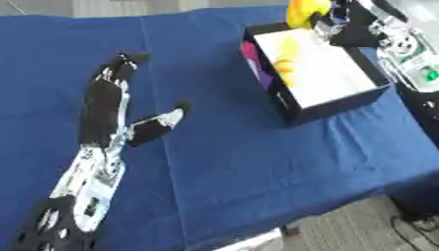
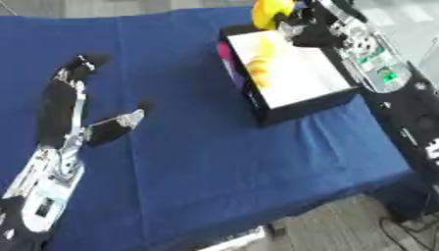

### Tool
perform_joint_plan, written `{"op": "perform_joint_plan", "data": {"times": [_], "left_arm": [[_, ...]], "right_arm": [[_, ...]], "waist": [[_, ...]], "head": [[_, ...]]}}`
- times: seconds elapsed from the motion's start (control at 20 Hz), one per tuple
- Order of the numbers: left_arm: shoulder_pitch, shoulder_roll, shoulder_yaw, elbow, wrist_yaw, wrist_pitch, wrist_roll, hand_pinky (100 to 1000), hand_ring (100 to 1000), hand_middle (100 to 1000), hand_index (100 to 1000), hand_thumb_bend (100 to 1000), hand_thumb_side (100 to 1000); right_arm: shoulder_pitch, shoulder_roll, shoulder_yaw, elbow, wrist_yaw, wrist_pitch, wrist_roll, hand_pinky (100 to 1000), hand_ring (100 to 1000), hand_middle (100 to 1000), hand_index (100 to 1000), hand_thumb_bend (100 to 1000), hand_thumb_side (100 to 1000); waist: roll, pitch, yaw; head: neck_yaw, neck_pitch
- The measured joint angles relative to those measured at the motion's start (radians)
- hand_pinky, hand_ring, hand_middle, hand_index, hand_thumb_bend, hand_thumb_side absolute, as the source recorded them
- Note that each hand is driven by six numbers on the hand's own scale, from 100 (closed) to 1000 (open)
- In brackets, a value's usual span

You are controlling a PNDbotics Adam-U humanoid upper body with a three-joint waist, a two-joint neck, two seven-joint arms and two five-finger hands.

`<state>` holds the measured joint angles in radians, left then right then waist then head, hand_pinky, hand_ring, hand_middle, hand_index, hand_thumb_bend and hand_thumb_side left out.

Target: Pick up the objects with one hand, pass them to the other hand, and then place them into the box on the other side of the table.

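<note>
Left hand: hovers above blue tablecloth at view's left, fingers straight, thumb spread out to the side, holding nothing.
Right hand: at top right, over far end of box, fingers curled round a yellow object; obj's exact shape unclear.
Box: black walls, white inside w/ yellow patch, open top, on cloth at right side, well apart from left hand.
</note>
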<state>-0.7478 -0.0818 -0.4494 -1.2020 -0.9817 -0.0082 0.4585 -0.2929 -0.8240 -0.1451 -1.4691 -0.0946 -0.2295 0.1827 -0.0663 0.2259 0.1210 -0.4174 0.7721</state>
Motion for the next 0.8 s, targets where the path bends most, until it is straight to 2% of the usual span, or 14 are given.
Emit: {"op": "perform_joint_plan", "data": {"times": [0.25,0.3,0.35,0.75,0.8], "left_arm": [[0.000,0.003,0.006,0.002,0.000,0.004,0.005,757,633,649,809,670,483],[0.000,0.003,0.007,0.003,0.000,0.005,0.006,756,633,649,808,675,479],[0.000,0.003,0.009,0.005,0.000,0.005,0.007,756,633,648,808,671,482],[0.001,0.003,0.009,0.007,-0.002,0.002,0.020,754,633,649,810,678,476],[0.001,0.003,0.009,0.007,-0.003,0.002,0.021,754,633,649,810,680,476]], "right_arm": [[0.014,-0.002,-0.007,0.043,0.064,-0.026,-0.022,722,1000,575,747,100,188],[0.017,-0.003,-0.007,0.048,0.082,-0.037,-0.022,725,1000,584,758,100,162],[0.022,-0.005,-0.006,0.053,0.102,-0.051,-0.021,727,1000,591,765,100,194],[0.030,-0.007,0.005,0.090,0.233,-0.164,0.024,797,1000,762,954,100,202],[0.031,-0.007,0.005,0.090,0.243,-0.176,0.031,819,1000,801,1000,100,203]], "waist": [[0.005,0.000,-0.003],[0.005,0.000,-0.003],[0.005,0.000,-0.003],[0.005,0.000,-0.003],[0.005,0.000,-0.003]], "head": [[-0.002,0.000],[-0.003,0.000],[-0.005,0.000],[-0.008,0.000],[-0.008,0.000]]}}
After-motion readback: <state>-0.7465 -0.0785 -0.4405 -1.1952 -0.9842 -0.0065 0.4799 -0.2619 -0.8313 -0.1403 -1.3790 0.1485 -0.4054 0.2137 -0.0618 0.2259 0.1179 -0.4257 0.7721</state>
